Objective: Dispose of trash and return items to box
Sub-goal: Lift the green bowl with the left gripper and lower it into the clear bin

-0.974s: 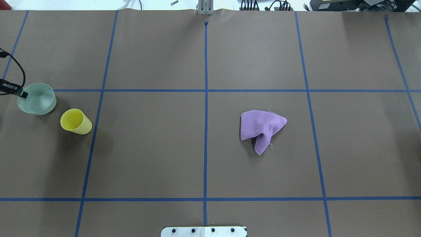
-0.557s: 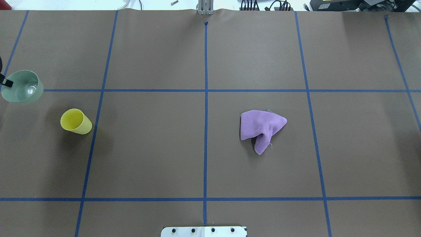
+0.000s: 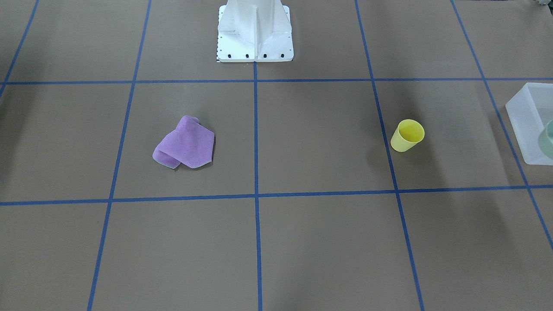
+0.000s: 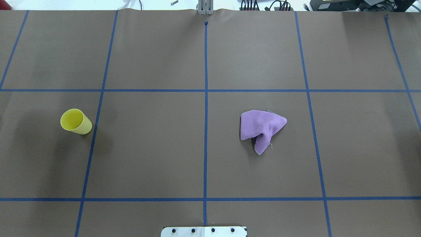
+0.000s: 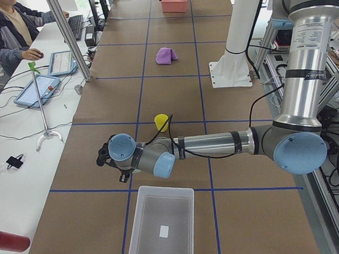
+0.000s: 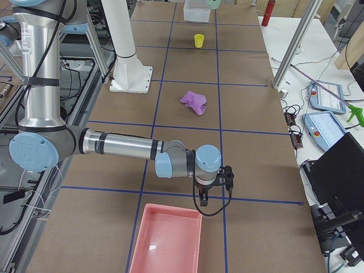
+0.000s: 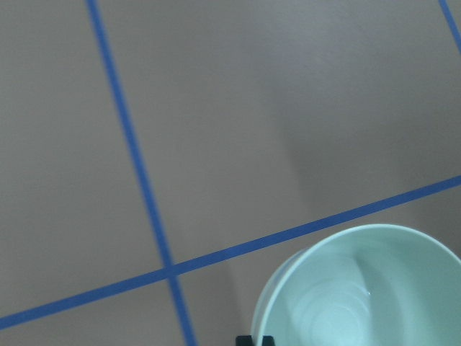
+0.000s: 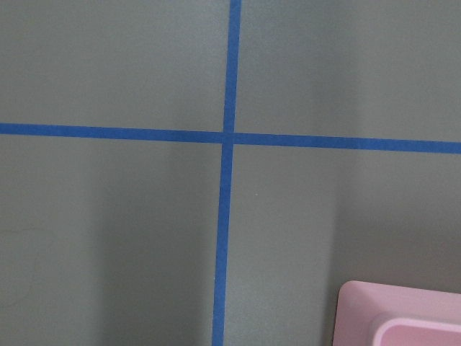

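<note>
Yellow cup (image 4: 76, 121), mint-green bowl (image 7: 360, 288), purple cloth (image 4: 260, 128), frosted-white box (image 3: 523, 113); brown table (image 4: 148, 148), blue grid (image 4: 206, 98).

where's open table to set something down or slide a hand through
Widest bare patch: the squares between the yellow cup and the purple cloth. The far row on the operators' side, beyond both, is bare too. Crowded at the robot's left end, where the left arm holds the green bowl by the box.
</note>
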{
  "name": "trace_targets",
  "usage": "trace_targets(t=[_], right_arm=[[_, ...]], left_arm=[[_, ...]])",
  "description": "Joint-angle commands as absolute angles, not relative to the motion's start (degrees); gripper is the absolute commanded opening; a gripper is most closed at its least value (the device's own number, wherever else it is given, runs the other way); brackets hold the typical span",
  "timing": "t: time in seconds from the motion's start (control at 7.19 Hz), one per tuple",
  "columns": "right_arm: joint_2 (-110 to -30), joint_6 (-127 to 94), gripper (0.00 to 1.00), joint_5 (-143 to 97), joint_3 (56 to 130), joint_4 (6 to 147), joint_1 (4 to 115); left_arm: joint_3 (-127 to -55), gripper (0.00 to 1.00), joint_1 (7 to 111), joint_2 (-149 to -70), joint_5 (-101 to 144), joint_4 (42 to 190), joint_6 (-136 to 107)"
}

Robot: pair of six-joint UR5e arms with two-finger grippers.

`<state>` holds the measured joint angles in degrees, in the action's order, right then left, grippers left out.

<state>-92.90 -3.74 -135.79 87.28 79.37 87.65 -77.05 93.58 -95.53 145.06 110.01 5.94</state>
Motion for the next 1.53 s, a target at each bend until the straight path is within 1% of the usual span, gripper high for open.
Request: trace_targets(t=[0.0,0.14,0.42,0.56,0.84,1.11,1.39], right_arm=[[-92.9,-4.04,1.0,-135.7,87.27,79.37,87.63],[-92.81,-4.04,1.0,-135.62,87.19,79.37,87.63],[-92.81,-4.13,1.0,-135.7,87.28,79.28,87.54],[-92.46,-4.13,1.0,-135.53,87.19,79.28,87.45],[-92.46,-4.13,1.0,-135.61,87.45,79.28,87.36],[-92.46,-4.31,1.0,-135.61,87.54,79.28,87.36],[-92.46,-4.31,1.0,-135.53,87.36,79.28,87.36]], left_arm=[[-71.04,0.0,101.4,-95.27,144.59,108.54,11.07],[-65.97,0.0,103.86,-95.19,141.01,109.15,13.16],[-64.87,0.0,103.98,-90.29,138.61,109.51,13.62],[-64.08,0.0,103.89,-89.83,138.26,109.77,13.36],[-56.73,0.0,103.8,-90.52,138.43,116.59,12.57],[-54.68,0.0,103.62,-90.7,138.34,117.33,12.48],[-49.59,0.0,103.27,-91.92,138.34,120.93,12.22]])
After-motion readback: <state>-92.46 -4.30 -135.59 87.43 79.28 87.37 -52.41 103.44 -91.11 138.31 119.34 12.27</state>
